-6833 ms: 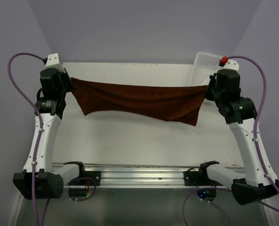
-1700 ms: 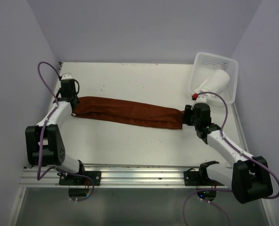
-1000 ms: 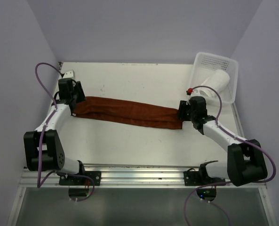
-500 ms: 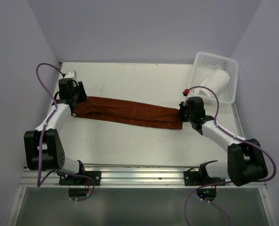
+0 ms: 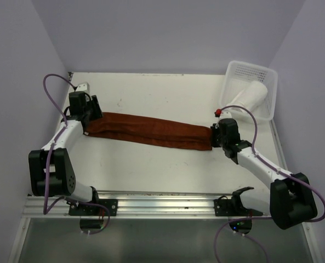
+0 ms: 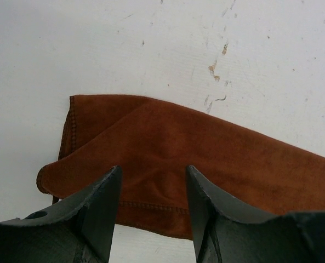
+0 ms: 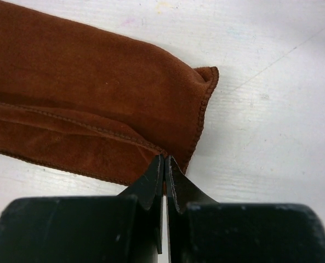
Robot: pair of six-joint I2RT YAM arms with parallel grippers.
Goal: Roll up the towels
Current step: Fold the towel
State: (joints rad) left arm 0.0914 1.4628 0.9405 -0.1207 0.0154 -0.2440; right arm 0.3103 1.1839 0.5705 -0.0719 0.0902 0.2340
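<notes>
Since a second ago the right gripper (image 7: 164, 159) has snapped shut. The rust-brown towel (image 5: 151, 130), which hung stretched in the air between both arms several seconds earlier, now lies flat on the table (image 5: 162, 93) as a long folded strip.

The right gripper's two fingers are pressed together with no gap. Their tips meet right at the stitched hem on the towel's near edge, just beside its end corner. Whether any cloth is caught between them cannot be told. From these tips the strip runs ahead and off to the left, folded over on itself, with a seam line showing along it.

The left gripper (image 6: 151, 171) has its fingers apart and holds nothing. It hangs over the towel's other end. Cloth shows in the gap between the fingers and spreads out ahead of them. The rounded, folded corner lies to the left of the left finger, and the strip runs away to the right. Whether the fingertips touch the cloth cannot be told.

Beyond the right gripper and well apart from it, a white towel (image 5: 252, 94) that looks rolled lies slanted in a basket (image 5: 261, 70) at the table's far corner.
</notes>
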